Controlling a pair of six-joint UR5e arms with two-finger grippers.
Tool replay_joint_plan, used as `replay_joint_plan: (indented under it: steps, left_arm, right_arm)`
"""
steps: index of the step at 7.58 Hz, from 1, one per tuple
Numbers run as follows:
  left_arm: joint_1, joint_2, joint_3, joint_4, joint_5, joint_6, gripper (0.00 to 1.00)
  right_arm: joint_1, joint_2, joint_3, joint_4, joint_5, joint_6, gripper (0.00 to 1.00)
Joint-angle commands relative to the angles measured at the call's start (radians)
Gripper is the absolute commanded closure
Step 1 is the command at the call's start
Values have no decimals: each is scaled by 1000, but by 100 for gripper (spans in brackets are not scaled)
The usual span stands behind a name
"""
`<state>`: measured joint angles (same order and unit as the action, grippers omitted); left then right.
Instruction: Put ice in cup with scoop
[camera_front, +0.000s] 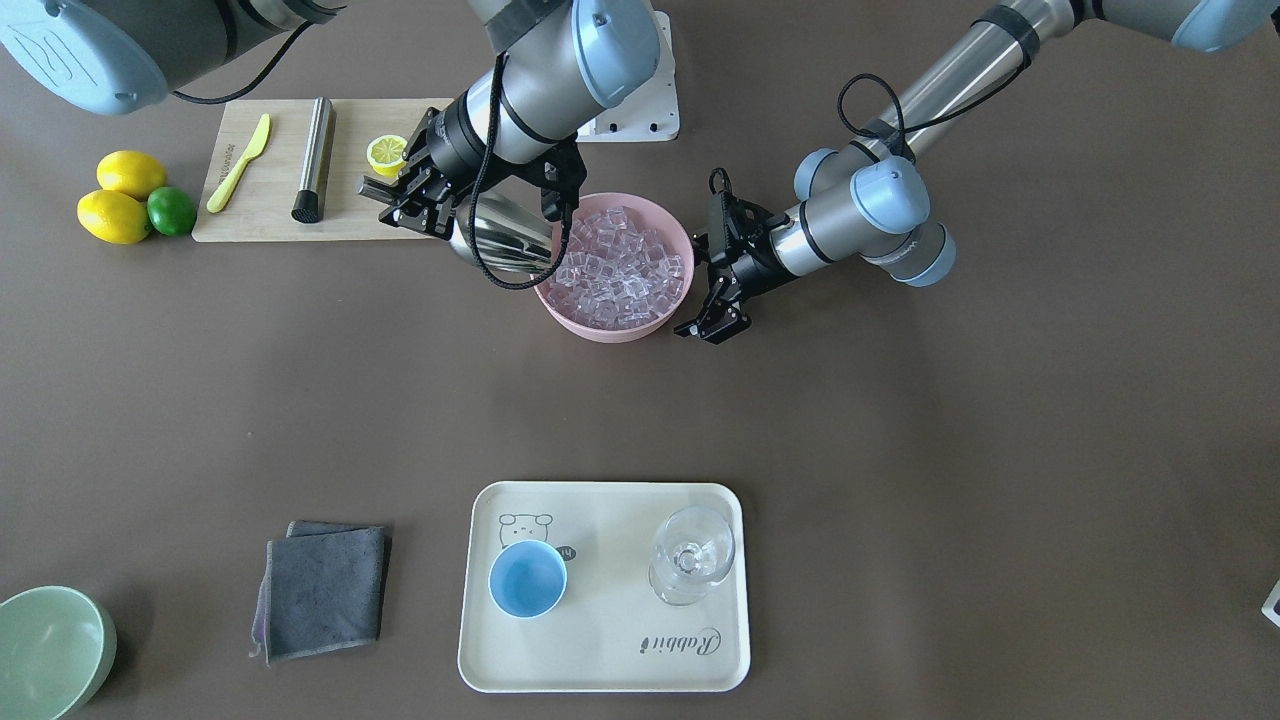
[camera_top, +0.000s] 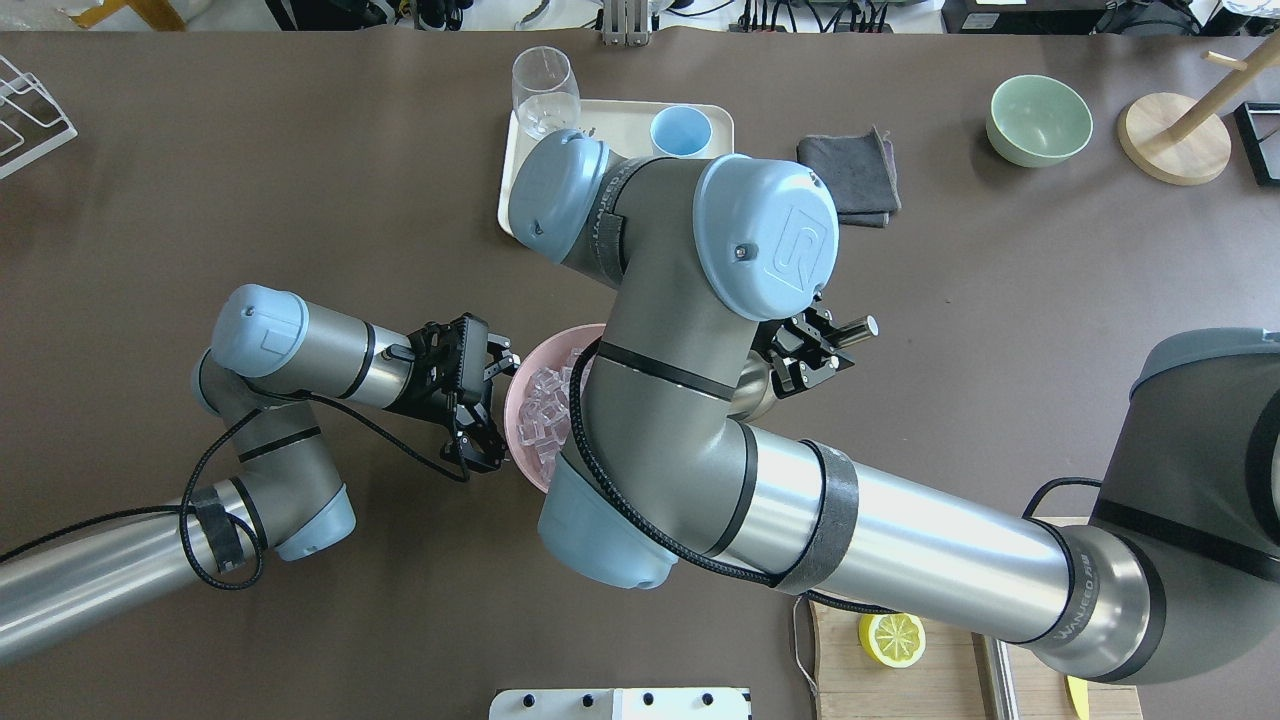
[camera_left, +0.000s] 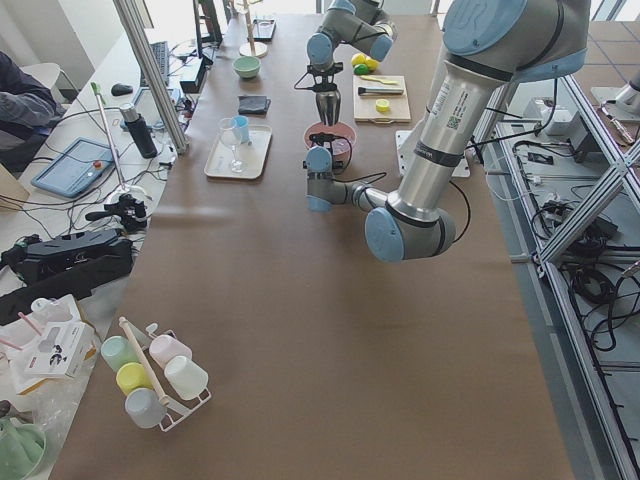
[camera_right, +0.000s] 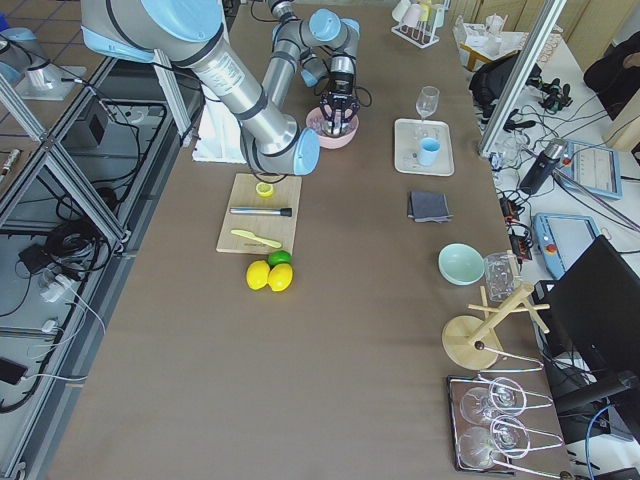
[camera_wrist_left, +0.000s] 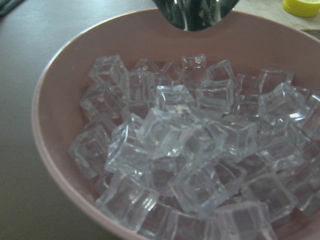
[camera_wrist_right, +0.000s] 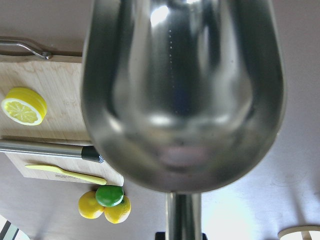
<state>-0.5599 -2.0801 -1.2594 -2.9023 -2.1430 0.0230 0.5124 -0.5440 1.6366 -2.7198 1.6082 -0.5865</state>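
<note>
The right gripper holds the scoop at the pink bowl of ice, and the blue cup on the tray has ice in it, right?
Wrong on the cup: it is empty, as the exterior front-facing view shows. The right gripper does hold the scoop at the pink bowl.

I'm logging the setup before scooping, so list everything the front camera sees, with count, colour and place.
pink bowl: one, pink, mid-table
ice: many, clear, in pink bowl
scoop: one, steel, at that bowl's rim
cup: one, light blue, on tray
stemmed glass: one, clear, on tray
tray: one, cream, operators' side
cloth: one, grey, beside tray
green bowl: one, pale green, corner
cutting board: one, wooden, carrying yellow knife, steel cylinder, lemon half
lemons: two, yellow, beside board
lime: one, green, beside lemons
left gripper: open, beside pink bowl
right gripper: shut on scoop handle
</note>
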Motion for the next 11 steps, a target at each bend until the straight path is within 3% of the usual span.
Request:
replay_joint_plan:
  steps: [1,5,11]
  left_arm:
    - [0,0,0,0,0,-2,2]
    - [0,0,0,0,0,0,2]
    - [0,0,0,0,-5,0,2]
  right_arm:
    - [-11,16,-36,0,-5,17,100]
    - [-52,67,-141,12,-14,86,100]
    - [-91,94,-221,106,-25,131,100]
